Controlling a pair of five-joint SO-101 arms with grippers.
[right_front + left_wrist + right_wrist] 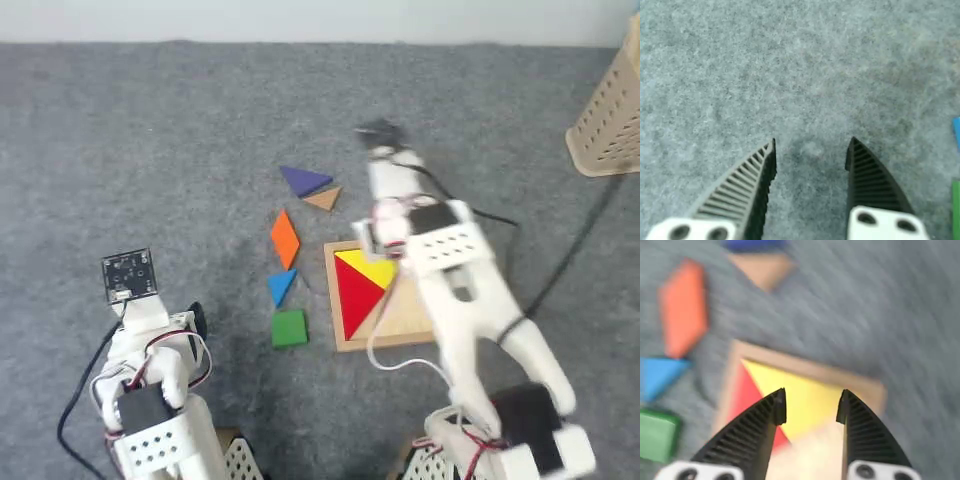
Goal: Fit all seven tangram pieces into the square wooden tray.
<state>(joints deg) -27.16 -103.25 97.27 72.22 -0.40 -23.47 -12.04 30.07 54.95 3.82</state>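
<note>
Two pieces in, five left out on the desk (150, 130).
The tray (415, 325) holds the red triangle (357, 295) and the yellow triangle (372, 268). The right pincer (810, 405) hangs over them, open and holding nothing. The loose pieces (285, 239) lie in a row beside the tray, toward the left pincer (812, 150), which is also open and empty. The green square (289, 328) is nearest it.

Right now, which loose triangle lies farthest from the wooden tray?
The purple triangle, just beyond the tan triangle; that one and the blue triangle lie closer to the wooden tray.
</note>
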